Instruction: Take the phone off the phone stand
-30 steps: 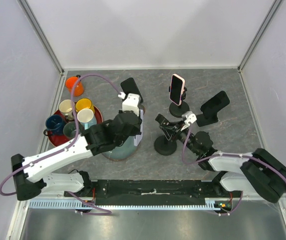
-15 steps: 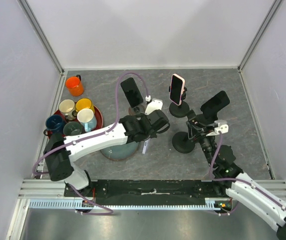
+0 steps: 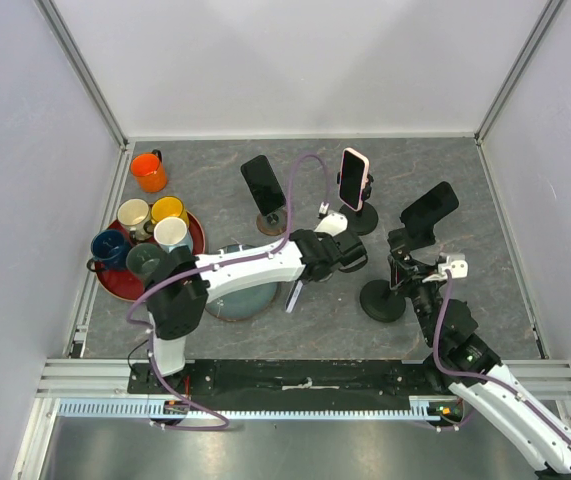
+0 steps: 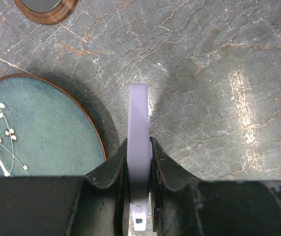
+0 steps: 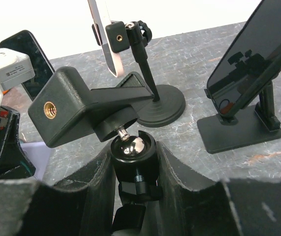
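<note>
My left gripper (image 3: pixel 303 278) is shut on a lavender phone (image 3: pixel 293 295), held edge-on and low over the table just right of the teal plate. In the left wrist view the phone (image 4: pixel 139 123) stands pinched between both fingers of that gripper (image 4: pixel 139 147). My right gripper (image 3: pixel 403 277) is shut on the black phone stand (image 3: pixel 382 300), whose clamp is empty. In the right wrist view the stand's ball head (image 5: pixel 130 150) sits between the fingers of that gripper (image 5: pixel 134 157), with the clamp (image 5: pixel 81 105) tilted left. The phone is apart from the stand.
A pink phone (image 3: pixel 353 178) on a black stand, a black phone (image 3: pixel 263 185) on a wooden base, and a black phone (image 3: pixel 428 210) on a stand at the right. A teal plate (image 3: pixel 240 300), a red tray (image 3: pixel 115 280) of mugs, an orange mug (image 3: pixel 149 171).
My left gripper carried the lavender phone to the right, past the plate. My right gripper moved the black stand to the right, away from the phone.
</note>
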Available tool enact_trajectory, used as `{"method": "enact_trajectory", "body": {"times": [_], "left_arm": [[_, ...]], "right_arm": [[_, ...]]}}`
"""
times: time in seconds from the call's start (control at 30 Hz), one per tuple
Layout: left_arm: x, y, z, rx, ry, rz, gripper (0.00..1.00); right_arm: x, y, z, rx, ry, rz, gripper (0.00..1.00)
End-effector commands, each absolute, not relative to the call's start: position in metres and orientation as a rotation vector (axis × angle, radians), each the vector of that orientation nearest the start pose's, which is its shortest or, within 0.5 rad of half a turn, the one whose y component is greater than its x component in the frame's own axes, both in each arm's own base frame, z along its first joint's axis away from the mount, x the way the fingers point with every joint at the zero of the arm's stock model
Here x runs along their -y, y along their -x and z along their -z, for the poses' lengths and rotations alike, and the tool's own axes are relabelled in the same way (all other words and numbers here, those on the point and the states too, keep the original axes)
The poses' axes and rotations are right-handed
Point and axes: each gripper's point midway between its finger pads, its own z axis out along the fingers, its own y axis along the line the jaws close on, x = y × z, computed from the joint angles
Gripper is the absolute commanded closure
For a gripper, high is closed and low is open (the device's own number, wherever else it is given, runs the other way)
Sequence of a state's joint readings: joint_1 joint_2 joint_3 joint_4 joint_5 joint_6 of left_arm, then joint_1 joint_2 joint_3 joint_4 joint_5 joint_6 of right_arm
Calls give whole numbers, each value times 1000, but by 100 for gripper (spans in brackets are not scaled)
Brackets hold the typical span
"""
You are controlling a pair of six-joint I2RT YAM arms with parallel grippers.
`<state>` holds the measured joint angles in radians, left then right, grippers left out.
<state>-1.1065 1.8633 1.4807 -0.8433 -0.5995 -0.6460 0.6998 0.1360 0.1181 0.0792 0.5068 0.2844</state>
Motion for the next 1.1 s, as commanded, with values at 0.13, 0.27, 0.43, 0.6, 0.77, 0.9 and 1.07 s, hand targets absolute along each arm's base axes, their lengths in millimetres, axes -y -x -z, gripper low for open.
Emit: {"method": "enact_trajectory", "body": {"times": [0.13,0.27,0.43,0.6,0.77,0.9,1.07], "left_arm": [[327,-254,-95,-2400,-449,-273,86],[332,-249,-83,-2426,-476,-281,74],[336,-246,-80,-2440,-475,-256,60],[347,-241,-75,-2459,-484,-199,47],[355,-236,-70,-2479,-499,-153,42],[361,-234,-69,-2488,-500,-110,42],[371,-225,-60,-2525,-518,-17,41]], "right_arm": [[-82,-226,-224,-1404,-204,-449,100],[-75,-225,-224,-1397,-232,-435,100],[-67,-226,-219,-1405,-280,-404,100],[-55,-224,-220,-1397,-338,-374,100],[-51,-224,-224,-1388,-366,-374,100],[-50,-223,-220,-1407,-366,-360,100],[-45,-222,-220,-1422,-386,-340,100]]}}
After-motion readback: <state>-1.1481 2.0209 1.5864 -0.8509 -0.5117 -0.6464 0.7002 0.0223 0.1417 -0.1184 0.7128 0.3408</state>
